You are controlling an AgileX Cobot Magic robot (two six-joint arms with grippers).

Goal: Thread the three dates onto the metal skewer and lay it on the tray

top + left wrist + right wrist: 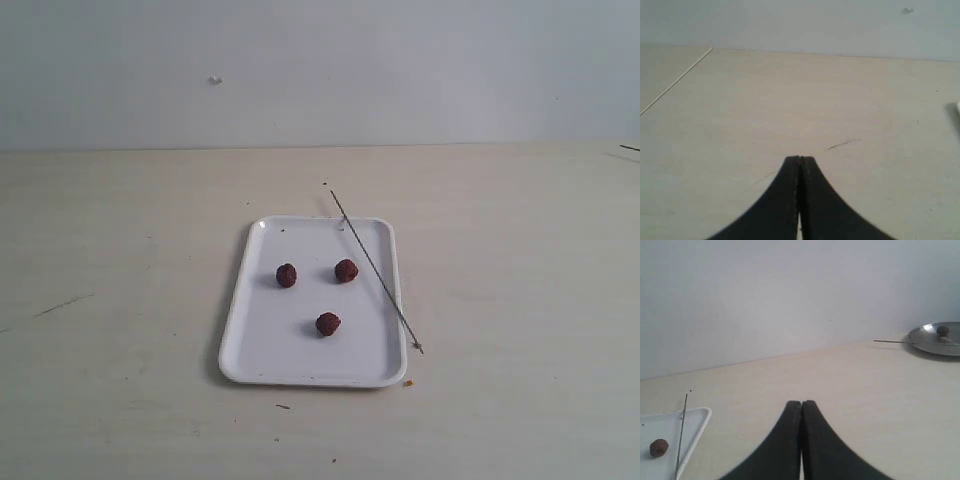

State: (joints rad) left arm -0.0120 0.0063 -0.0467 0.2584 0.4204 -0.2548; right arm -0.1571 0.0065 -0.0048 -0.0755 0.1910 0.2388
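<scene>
Glossy white rect. tray (310, 350) w/ low rim is lying mid-worktop (120, 300). Three wrinkled, roundish red-brown dates (286, 275) (346, 270) (328, 324) are sitting apart on it. Thin grey metal skewer (375, 268) is resting diagonally across the tray's right rim, tips overhanging. Left hand (800, 160) & right hand (801, 402) are pressing shut, gripping nothing. Nr the far-right corner, a shiny metal dish (935, 340), cut off by the frame, is holding a blurry brown lump (942, 330).

Even, diffuse light; the tray (300, 352) throws a soft shadow toward eight o'clock; both wrist views look soft and grainy
</scene>
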